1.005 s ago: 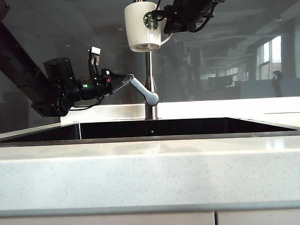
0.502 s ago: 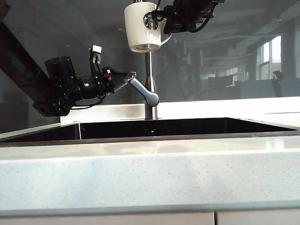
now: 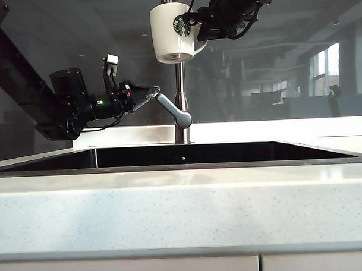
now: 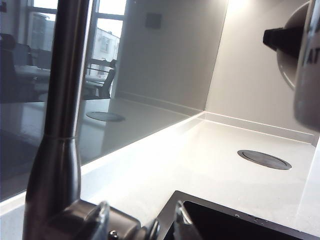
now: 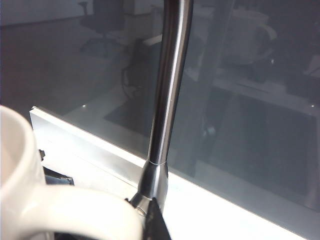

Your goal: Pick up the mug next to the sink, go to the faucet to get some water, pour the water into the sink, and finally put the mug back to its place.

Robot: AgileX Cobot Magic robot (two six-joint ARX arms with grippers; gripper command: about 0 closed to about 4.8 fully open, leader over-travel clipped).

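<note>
Pale speckled counter [image 3: 184, 212] fills the foreground, with dark glass behind. Into it the sink [image 3: 181, 154] is set, wide and dark. At the sink's far edge the faucet [image 3: 179, 82] rises, its lever [image 3: 171, 109] angled up to the left. The left gripper [image 3: 151, 93] is seen at the lever's tip, jaws parted on either side of it; whether they touch it cannot be told. The mug [image 3: 171, 32] is held upright, high over the sink in front of the faucet pipe, by its handle [image 5: 75, 212]. The right gripper [image 3: 196, 27] is closed on that handle.
</note>
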